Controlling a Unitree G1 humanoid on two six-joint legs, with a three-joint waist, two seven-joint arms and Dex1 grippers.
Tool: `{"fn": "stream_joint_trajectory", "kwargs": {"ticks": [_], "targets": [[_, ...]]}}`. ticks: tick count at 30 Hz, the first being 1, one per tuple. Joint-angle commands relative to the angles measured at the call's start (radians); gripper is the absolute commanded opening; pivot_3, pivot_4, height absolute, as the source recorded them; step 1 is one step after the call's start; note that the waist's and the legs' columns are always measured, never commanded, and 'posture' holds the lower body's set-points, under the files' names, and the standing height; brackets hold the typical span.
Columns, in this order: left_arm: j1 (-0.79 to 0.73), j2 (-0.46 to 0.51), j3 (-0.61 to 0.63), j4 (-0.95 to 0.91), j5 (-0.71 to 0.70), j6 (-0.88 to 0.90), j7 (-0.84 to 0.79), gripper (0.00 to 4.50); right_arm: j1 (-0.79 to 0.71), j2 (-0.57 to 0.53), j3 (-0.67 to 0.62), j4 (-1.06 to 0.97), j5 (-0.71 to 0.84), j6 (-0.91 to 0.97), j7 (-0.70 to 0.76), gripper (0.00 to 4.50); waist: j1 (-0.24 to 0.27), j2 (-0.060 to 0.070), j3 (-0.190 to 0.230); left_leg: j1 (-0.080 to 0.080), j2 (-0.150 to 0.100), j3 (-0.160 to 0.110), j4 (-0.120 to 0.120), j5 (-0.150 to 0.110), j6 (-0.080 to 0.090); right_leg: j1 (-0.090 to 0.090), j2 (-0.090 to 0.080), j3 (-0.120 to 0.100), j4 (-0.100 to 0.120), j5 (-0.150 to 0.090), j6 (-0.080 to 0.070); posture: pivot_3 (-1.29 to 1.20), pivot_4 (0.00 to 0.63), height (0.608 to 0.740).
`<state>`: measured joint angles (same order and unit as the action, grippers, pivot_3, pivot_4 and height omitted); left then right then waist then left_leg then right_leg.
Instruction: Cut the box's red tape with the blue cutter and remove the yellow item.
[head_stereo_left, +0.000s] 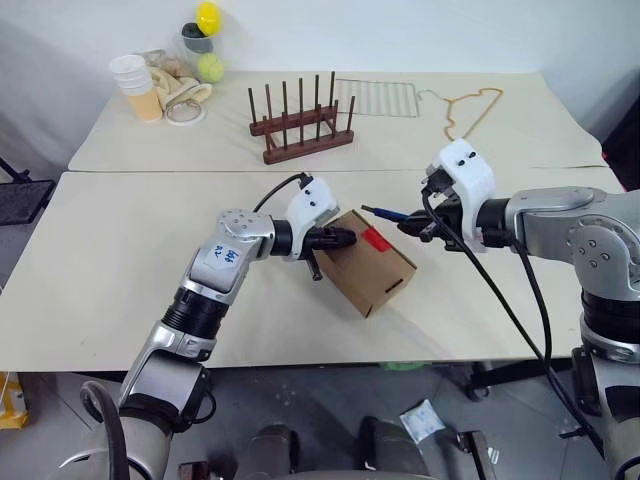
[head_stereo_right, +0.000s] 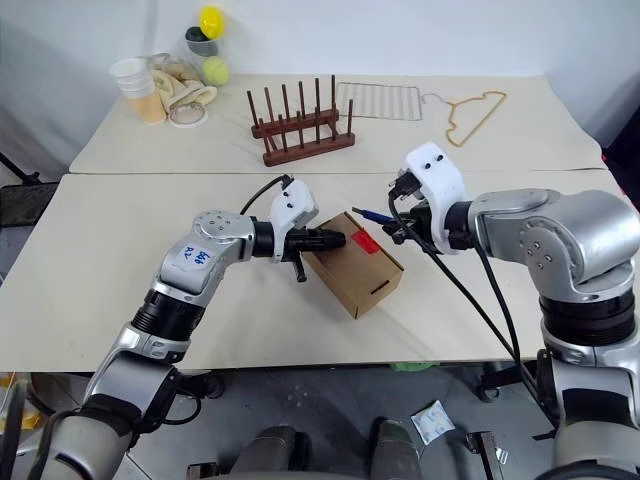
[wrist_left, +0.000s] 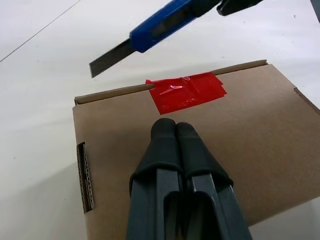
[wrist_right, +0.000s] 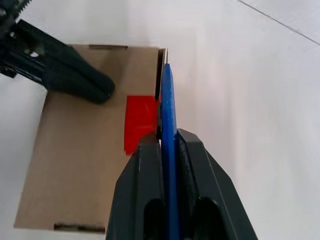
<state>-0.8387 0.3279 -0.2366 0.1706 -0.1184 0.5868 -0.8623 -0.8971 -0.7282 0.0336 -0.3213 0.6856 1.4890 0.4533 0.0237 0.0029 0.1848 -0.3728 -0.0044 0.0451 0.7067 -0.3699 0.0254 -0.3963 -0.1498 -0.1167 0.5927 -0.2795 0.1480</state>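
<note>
The box (head_stereo_left: 372, 268), a small brown carton with a slot in its side, lies mid-table. The red tape (wrist_left: 186, 91) crosses its top seam at the far edge. My left gripper (head_stereo_left: 347, 237) is shut and empty, its tips resting on the box top just short of the tape. My right gripper (head_stereo_left: 412, 226) is shut on the blue cutter (wrist_right: 167, 110). The cutter's grey blade (wrist_left: 111, 56) is out and hovers slightly above the box's taped edge, apart from the tape. The yellow item is hidden.
On the far table stand a wooden peg rack (head_stereo_left: 298, 125), a wire grid (head_stereo_left: 376, 97), a hanger (head_stereo_left: 470, 110), stacked cups (head_stereo_left: 137, 85) and a jar with a smooth yellow ball and a tennis ball (head_stereo_left: 205, 45). Bare tabletop surrounds the box.
</note>
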Motion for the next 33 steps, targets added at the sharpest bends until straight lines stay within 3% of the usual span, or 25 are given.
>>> {"fn": "stream_joint_trajectory", "kwargs": {"ticks": [1,20,33], "targets": [[0.027,0.006,-0.031,0.005,0.007,0.022,-0.01,0.0,0.007,0.005,-0.015,-0.039,-0.002,-0.002,0.007,0.07,0.0,0.0,0.0,0.0,0.0,0.0,0.0,0.0,0.0,0.0,0.0,0.0,0.0,0.0,0.0,0.0,0.15,0.74],[0.026,0.013,-0.031,0.003,0.011,0.035,-0.009,0.0,0.039,-0.013,0.012,-0.055,-0.007,0.074,0.025,0.07,0.0,0.0,0.0,0.0,0.0,0.0,0.0,0.0,0.0,0.0,0.0,0.0,0.0,0.0,0.0,0.0,0.15,0.74],[0.03,0.039,-0.111,0.008,0.063,0.066,-0.011,0.0,0.045,-0.087,0.038,-0.036,0.197,0.125,-0.025,0.07,0.0,0.001,-0.001,0.002,0.0,0.0,0.0,0.0,0.0,0.001,0.0,0.0,0.0,0.0,0.0,0.0,0.15,0.74]]}}
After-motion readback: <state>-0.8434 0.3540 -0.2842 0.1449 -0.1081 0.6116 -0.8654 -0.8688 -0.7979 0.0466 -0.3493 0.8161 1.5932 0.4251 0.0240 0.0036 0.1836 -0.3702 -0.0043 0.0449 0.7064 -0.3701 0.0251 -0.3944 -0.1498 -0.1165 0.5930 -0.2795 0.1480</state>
